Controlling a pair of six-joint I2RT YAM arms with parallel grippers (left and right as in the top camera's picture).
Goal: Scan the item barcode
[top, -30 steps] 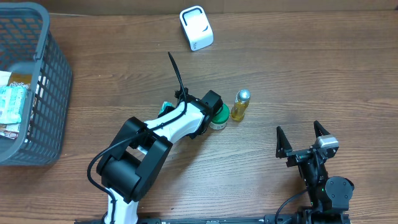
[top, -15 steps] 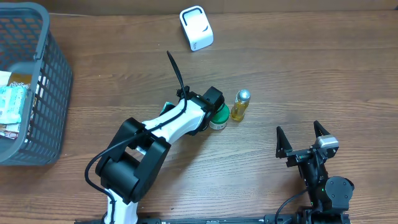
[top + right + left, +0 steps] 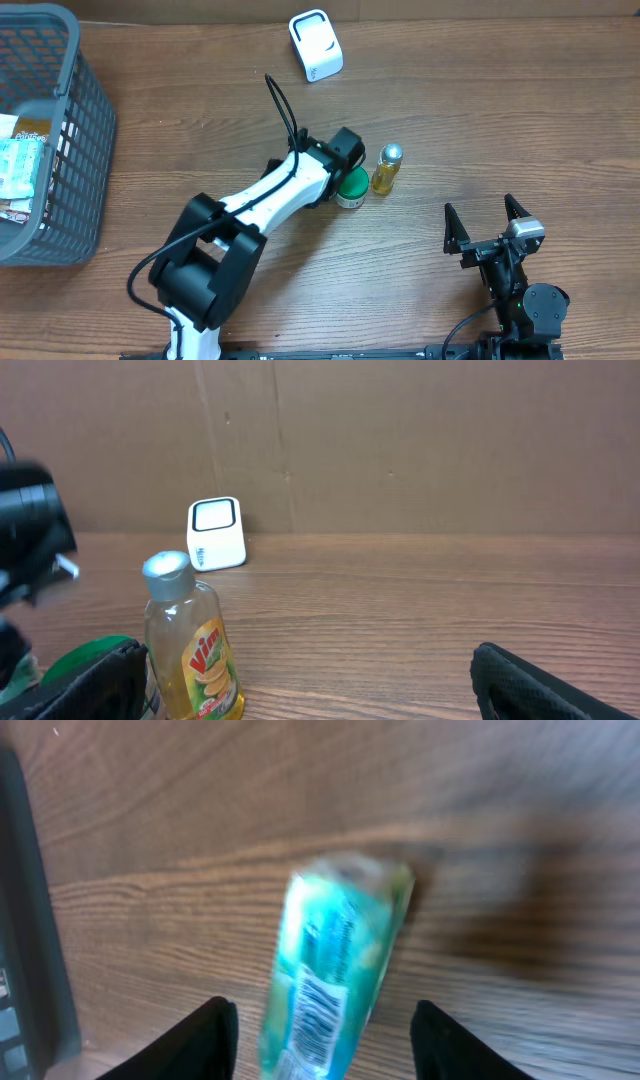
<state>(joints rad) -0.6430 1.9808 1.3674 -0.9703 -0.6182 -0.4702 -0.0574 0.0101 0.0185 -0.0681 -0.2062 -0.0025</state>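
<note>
A teal packet (image 3: 335, 970) with a barcode on its near face fills the middle of the left wrist view, over the wood table. My left gripper (image 3: 322, 1008) is open: one black finger (image 3: 210, 1040) stands on each side of the packet, with a gap on both sides. In the overhead view the left arm (image 3: 300, 185) covers the packet. The white scanner (image 3: 316, 45) (image 3: 216, 533) stands at the far side of the table. My right gripper (image 3: 479, 206) (image 3: 310, 660) rests open and empty near the front right.
A yellow Vim bottle (image 3: 386, 168) (image 3: 195, 645) stands upright just right of the left wrist, with a green-lidded tub (image 3: 351, 186) beside it. A dark mesh basket (image 3: 80, 150) holding packets sits at the left edge.
The left arm has stretched slightly toward the back right, and the teal edge that showed beside it is now covered. The right arm has not moved.
</note>
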